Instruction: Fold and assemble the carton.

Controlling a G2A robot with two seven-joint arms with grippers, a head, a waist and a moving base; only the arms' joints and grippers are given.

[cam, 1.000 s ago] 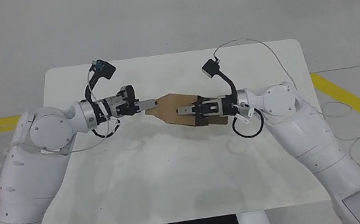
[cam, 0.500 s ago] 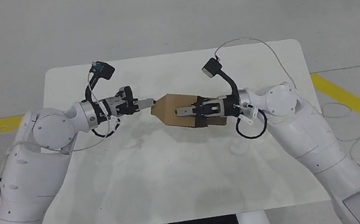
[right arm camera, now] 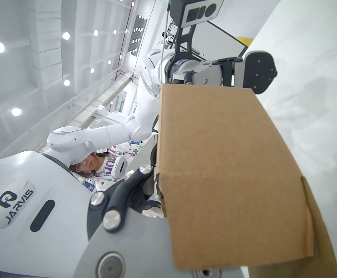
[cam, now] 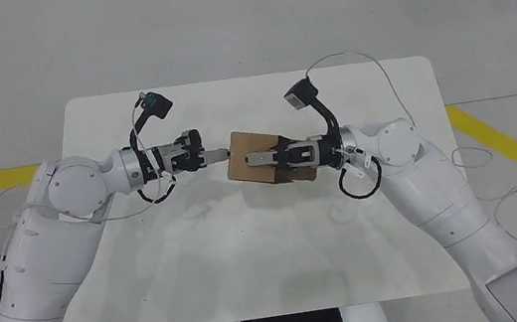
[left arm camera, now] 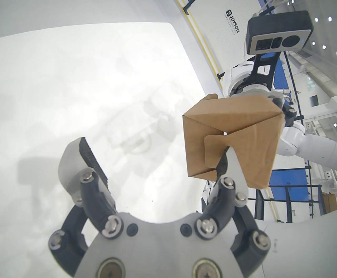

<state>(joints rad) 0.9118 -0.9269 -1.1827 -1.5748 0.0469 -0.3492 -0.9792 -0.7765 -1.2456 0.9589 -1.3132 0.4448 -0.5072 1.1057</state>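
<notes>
- Your right gripper (cam: 258, 161) is clamped on the brown cardboard carton (cam: 241, 150), gripping it from the side that faces the right arm.
- In the right wrist view the carton (right arm camera: 223, 163) hides most of the fingers, so the grip is read from the top view.
- The carton is over the far-middle part of the white rounded-corner table (cam: 254, 262), between the two arms.
- Its low edge is well clear of the tabletop (left arm camera: 79, 79).
- The carton is squared up into a box. The end facing the left arm is folded shut, with a rounded tab flap lying over the diagonal folds (left arm camera: 237, 123).
- Your left gripper (left arm camera: 155, 155) is spread wide and holding nothing.
- It sits just beside that closed end (cam: 216, 155).
- One fingertip (left arm camera: 227, 158) sits right at the tab flap (contact looks likely, not certain). The other fingertip (left arm camera: 87, 150) is well apart from the carton, out over bare table.
- The right arm's black wrist camera (left arm camera: 279, 33) sits above the carton in the left wrist view.
</notes>
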